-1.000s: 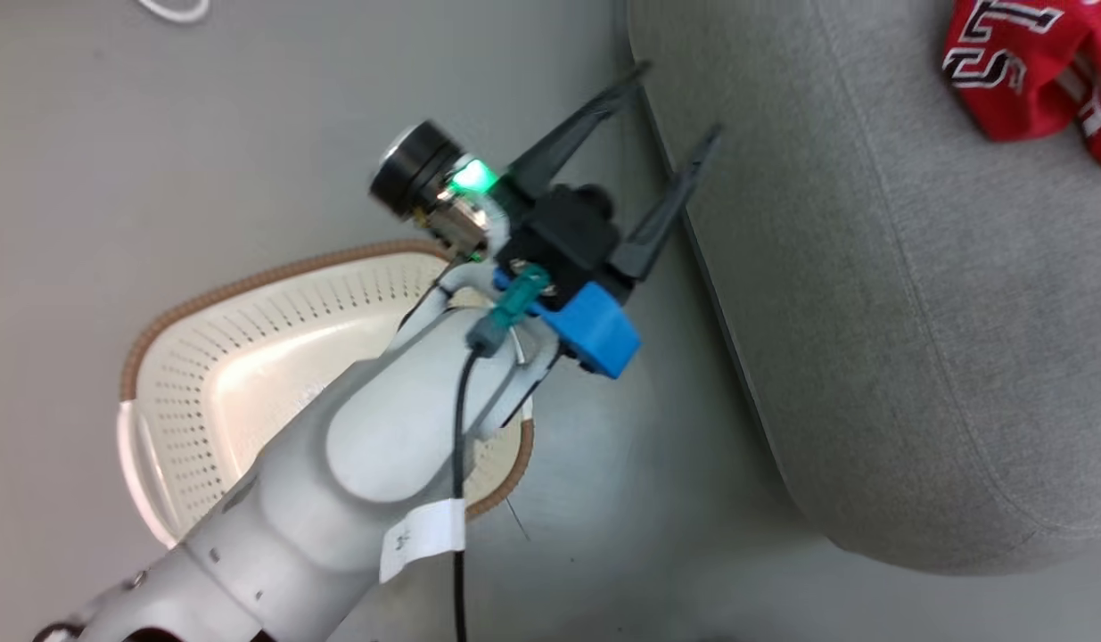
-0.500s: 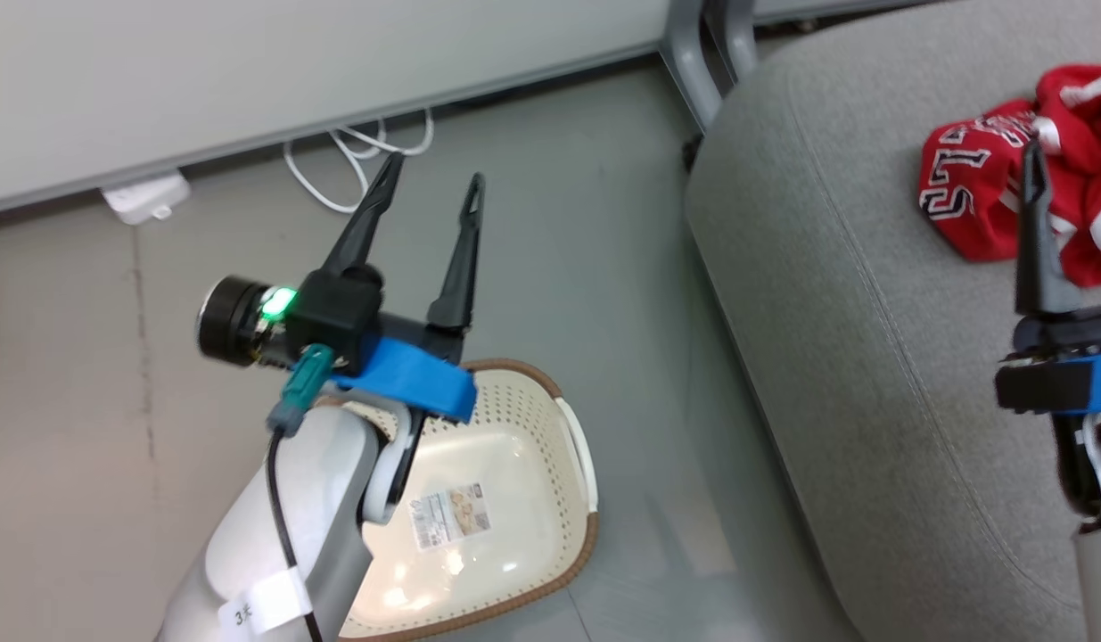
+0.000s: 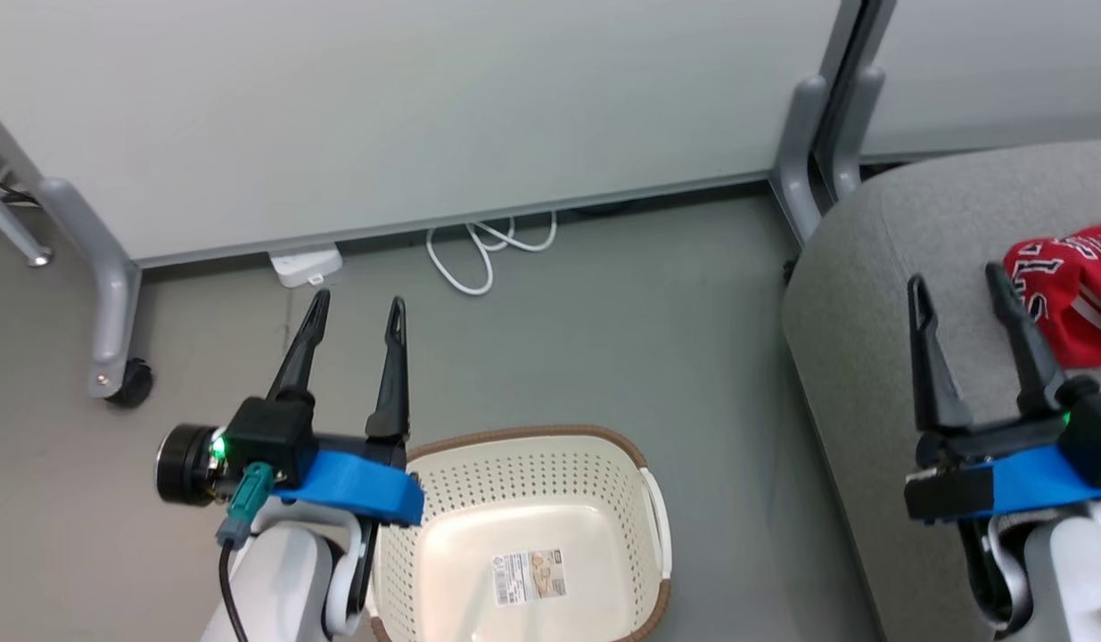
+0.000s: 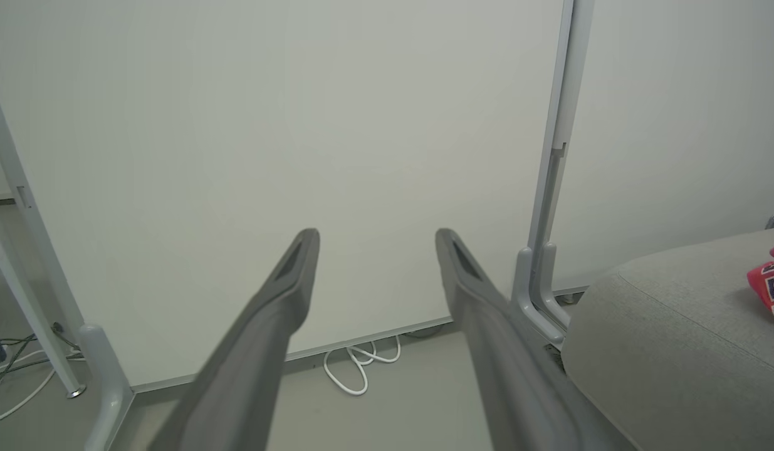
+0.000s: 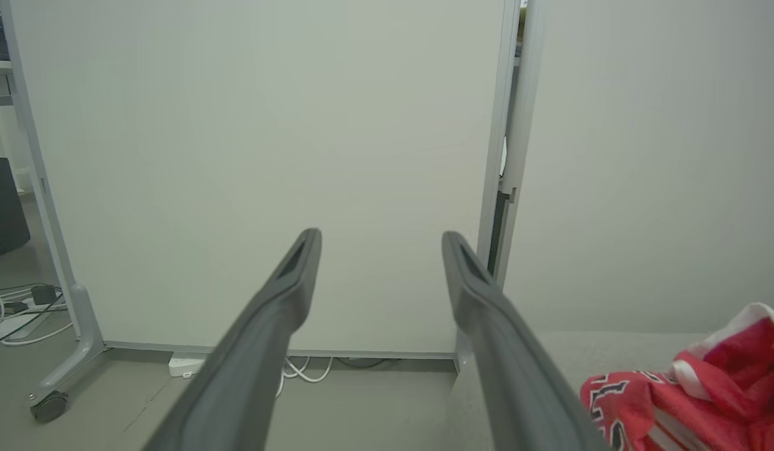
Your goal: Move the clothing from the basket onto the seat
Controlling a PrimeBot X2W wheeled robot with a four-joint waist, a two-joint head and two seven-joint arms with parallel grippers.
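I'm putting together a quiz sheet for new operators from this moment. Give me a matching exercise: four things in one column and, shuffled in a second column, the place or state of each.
Things
1. laundry basket
2. red clothing
3. white cable
4. left gripper

Places and states
A. open, holding nothing
B. lying on the grey seat
C. on the floor, with a label sticker inside and no clothes
D. looped on the floor at the foot of the wall panel

Pairs: 1-C, 2-B, 3-D, 4-A
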